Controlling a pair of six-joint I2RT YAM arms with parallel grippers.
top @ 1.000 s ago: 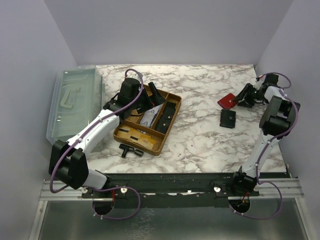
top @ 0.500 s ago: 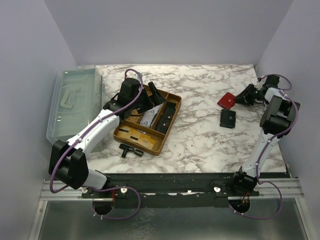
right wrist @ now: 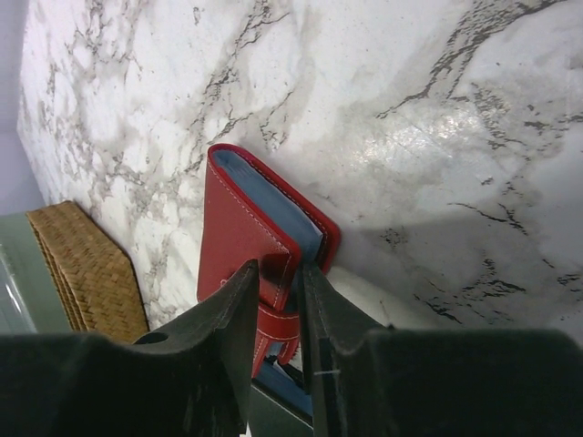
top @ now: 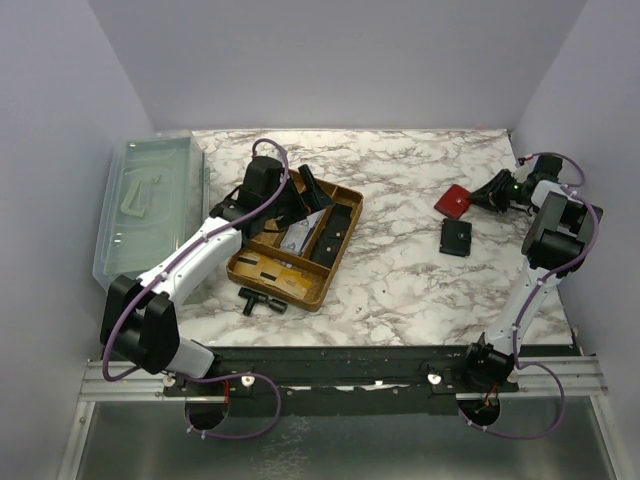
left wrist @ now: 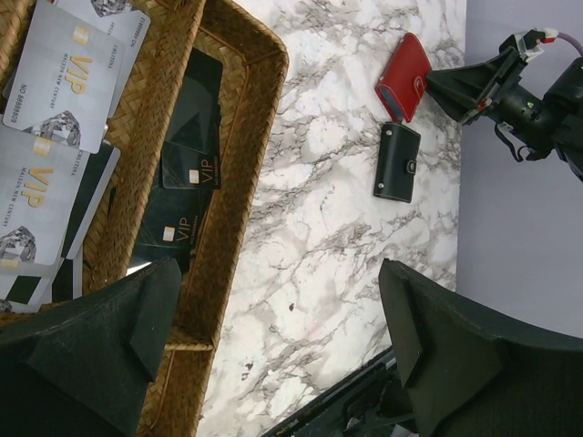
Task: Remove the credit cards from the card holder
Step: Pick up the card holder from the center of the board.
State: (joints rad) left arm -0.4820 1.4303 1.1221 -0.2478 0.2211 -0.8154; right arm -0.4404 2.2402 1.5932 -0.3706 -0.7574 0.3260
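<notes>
1. The red card holder (top: 455, 201) lies flat near the right edge of the surface (top: 400, 280), toward the far right corner. The black card holder (top: 456, 237) lies just nearer the front edge, apart from it.
2. The right end effector (right wrist: 278, 282) reaches in low from the right edge. Its jaws are almost together, with the red holder's corner edge, beside the clasp strap, between them and nothing else in its hold.
3. The step in hand looks like opening the red holder by that strap. To do it well:
   - Grip the strap alone, not the cover beneath.
   - Peel up and back toward the spine so the snap frees without dragging the holder.
   - The holder looks light and nothing pins it, so it may lift whole; a second end effector pressing on its body would help.
4. The left end effector (left wrist: 281, 291) hangs over the woven tray (left wrist: 232, 173) on the left half of the surface. Its jaws are spread wide and empty, well apart from both holders.
5. Count:
   - two card holders
   - one tray
   - at least three silver cards (left wrist: 68, 77) and at least two black cards (left wrist: 191, 118) in the tray, with others perhaps hidden
   - one clear lidded box (top: 150, 200) at the left edge
   - one black T-shaped tool (top: 262, 300) beside the tray's near side
6. I cannot tell whether the red holder has cards in it; only a blue inner edge shows.
</notes>
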